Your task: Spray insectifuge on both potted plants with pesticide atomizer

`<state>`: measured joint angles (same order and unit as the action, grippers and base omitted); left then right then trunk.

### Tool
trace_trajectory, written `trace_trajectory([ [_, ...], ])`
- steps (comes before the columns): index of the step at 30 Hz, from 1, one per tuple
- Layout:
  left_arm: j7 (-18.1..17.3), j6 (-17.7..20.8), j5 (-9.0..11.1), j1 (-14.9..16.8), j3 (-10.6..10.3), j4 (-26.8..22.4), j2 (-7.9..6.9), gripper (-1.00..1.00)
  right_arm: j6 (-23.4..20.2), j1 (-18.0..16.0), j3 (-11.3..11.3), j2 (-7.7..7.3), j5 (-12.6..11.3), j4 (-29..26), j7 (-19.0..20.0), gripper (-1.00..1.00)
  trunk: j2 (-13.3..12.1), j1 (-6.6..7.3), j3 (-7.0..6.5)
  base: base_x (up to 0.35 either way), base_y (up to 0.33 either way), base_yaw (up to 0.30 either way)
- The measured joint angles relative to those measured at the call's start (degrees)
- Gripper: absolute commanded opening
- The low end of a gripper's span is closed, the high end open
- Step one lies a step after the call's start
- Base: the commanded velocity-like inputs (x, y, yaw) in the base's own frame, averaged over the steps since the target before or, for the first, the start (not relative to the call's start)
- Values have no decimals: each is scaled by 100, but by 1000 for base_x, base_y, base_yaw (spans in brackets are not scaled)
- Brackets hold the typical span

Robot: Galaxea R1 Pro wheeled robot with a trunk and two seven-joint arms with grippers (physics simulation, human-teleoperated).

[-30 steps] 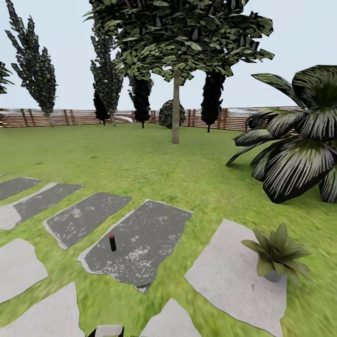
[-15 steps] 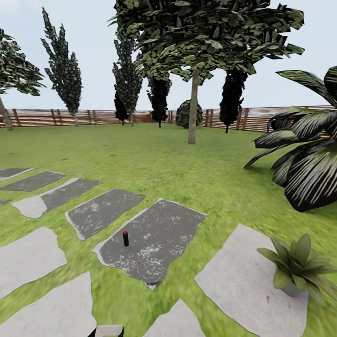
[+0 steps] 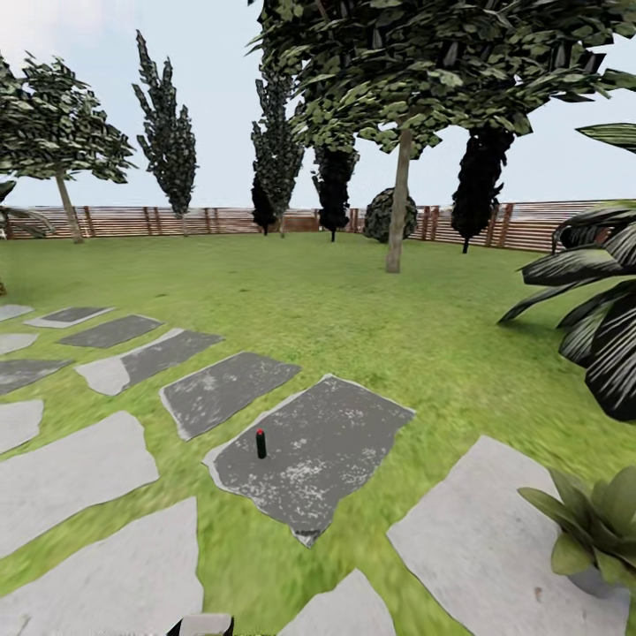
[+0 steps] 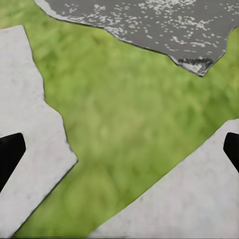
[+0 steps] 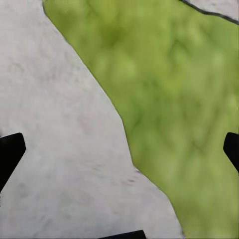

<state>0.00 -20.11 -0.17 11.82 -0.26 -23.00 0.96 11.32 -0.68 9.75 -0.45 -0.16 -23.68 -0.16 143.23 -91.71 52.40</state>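
Compared with the earlier pictures, the whole head view has slid: the trees, the fence and the paving stones have all gone to the right in the picture together. So it is the camera that turned to the left, not the things that moved. The spray bottle [image 3: 261,443], a small dark cylinder with a red top, stands upright near the left edge of the dark paving stone [image 3: 336,442], now closer to the middle of the view. One potted plant [image 3: 594,528] has almost left the picture at the lower right, by the right edge of a pale stone [image 3: 486,539]; the big palm [image 3: 592,309] is cut by the right side too.

I judge the robot is turning to face the bottle, which is not yet picked up, and it is well apart from it.

Both arms seem to hang low, looking down at the ground. The left gripper [image 4: 119,152] has its fingers wide apart over grass [image 4: 124,109] between stones, holding nothing. The right gripper [image 5: 119,152] is also spread and empty, over a pale slab [image 5: 55,129] and grass.
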Motion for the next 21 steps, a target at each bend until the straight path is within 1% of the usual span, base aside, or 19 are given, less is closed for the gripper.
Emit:
trace_trajectory([
  [21, 0, 0, 1, 0, 1, 0, 0, 100, 0, 0, 0, 0, 0, 0, 0, 100, 0, 0, 0, 0, -71, 244],
])
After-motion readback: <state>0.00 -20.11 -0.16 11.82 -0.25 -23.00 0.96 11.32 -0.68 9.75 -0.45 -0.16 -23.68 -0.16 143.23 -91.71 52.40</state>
